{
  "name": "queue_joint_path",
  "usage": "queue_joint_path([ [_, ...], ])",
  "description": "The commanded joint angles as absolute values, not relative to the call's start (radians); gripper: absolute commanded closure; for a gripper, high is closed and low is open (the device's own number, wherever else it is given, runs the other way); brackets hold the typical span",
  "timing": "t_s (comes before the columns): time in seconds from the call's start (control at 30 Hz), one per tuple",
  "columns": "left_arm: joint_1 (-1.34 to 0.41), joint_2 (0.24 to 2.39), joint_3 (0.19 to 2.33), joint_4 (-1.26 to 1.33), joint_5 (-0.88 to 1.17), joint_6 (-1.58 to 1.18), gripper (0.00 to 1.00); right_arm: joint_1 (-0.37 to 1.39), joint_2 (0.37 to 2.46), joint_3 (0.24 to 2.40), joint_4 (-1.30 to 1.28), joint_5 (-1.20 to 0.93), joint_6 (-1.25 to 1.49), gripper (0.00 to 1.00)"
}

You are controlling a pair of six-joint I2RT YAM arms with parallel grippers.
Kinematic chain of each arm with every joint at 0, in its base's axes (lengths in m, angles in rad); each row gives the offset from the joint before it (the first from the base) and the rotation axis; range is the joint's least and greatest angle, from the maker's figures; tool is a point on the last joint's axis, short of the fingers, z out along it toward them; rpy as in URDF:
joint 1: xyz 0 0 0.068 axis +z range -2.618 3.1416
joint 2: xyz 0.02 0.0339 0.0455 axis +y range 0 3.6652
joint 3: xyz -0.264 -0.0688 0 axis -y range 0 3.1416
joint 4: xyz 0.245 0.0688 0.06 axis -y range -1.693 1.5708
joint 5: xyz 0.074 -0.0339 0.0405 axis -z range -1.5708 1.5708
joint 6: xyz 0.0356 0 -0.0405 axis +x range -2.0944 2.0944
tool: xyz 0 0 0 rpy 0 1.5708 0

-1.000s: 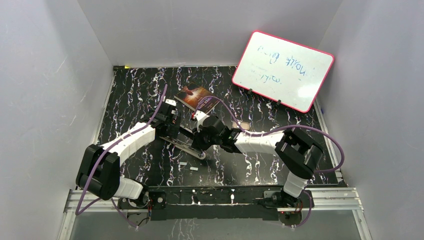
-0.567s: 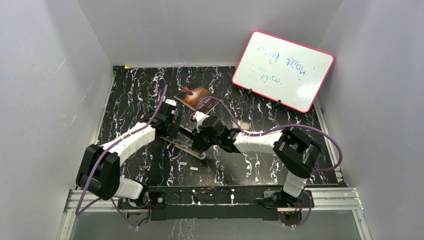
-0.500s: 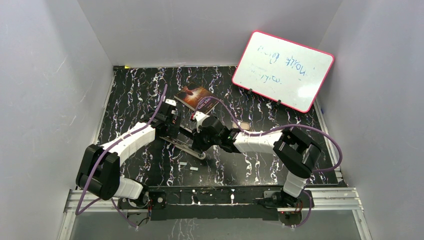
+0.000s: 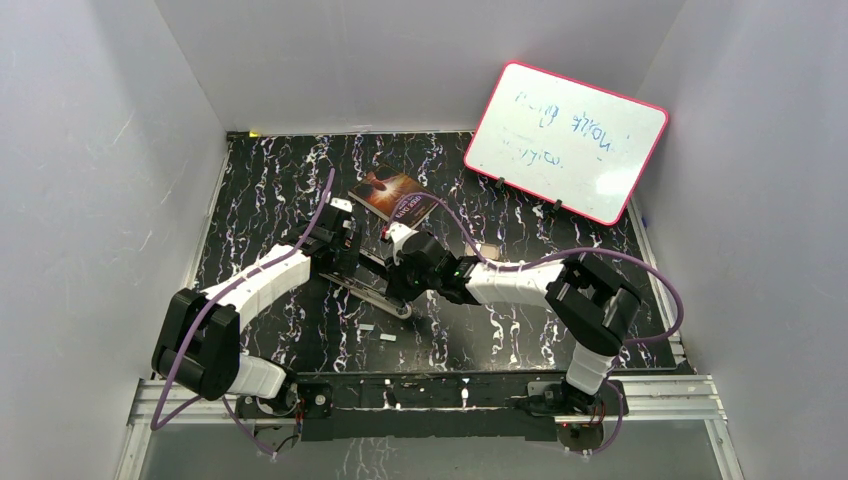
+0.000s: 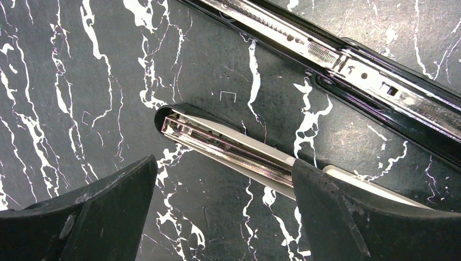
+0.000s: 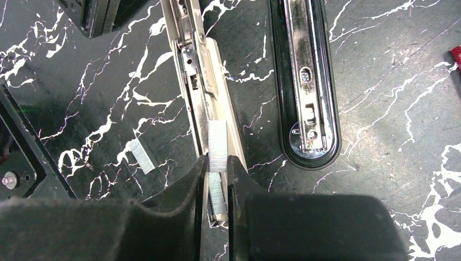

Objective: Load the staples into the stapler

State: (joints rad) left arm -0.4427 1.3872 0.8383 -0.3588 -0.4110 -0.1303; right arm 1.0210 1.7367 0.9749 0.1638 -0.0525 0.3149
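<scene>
1. The staples (image 6: 217, 138), a short silver-grey strip, sit between the two fingers of the right end effector (image 6: 217, 161). The fingers are nearly closed and pinch the strip from both sides. Its upper half sticks out past the fingertips.
2. In the right wrist view the free end of the strip lies over the end of the stapler's pale magazine channel (image 6: 202, 81) and runs along its length. It cannot be told whether the strip already rests in the channel or is just above it.
3. The stapler (image 4: 375, 285) lies opened flat near the middle of the desk (image 4: 280, 170). A second, black stapler with chrome insides (image 6: 304, 81) lies just beside the channel, roughly parallel to it.
4. The left end effector (image 5: 223, 166) stands wide open over the other end of the channel. One finger is on each side of it and nothing is gripped. The channel passes beneath the right-hand finger (image 5: 369, 217) in that view, and contact cannot be judged.
5. A loose staple strip (image 6: 142, 156) lies on the desk just beside the channel, apart from both end effectors.
6. A book (image 4: 393, 195) lies beyond the stapler toward the far edge of the desk. A red-framed whiteboard (image 4: 566, 140) leans at the far right corner.
</scene>
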Motion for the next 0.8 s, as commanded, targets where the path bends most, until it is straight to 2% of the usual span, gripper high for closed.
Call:
queue_joint_path([
  [0.0, -0.449, 1.373, 0.827, -0.364, -0.432, -0.121, 0.07, 1.022, 1.736, 1.023, 0.167, -0.023, 0.302, 1.0],
  [0.5, -0.449, 1.373, 0.828, -0.364, -0.432, -0.121, 0.07, 1.055, 1.758, 1.051, 0.132, 0.04, 0.246, 1.0],
  [0.77, -0.449, 1.373, 0.828, -0.364, -0.433, -0.122, 0.07, 1.066, 1.628, 0.945, 0.295, 0.045, 0.224, 1.0],
])
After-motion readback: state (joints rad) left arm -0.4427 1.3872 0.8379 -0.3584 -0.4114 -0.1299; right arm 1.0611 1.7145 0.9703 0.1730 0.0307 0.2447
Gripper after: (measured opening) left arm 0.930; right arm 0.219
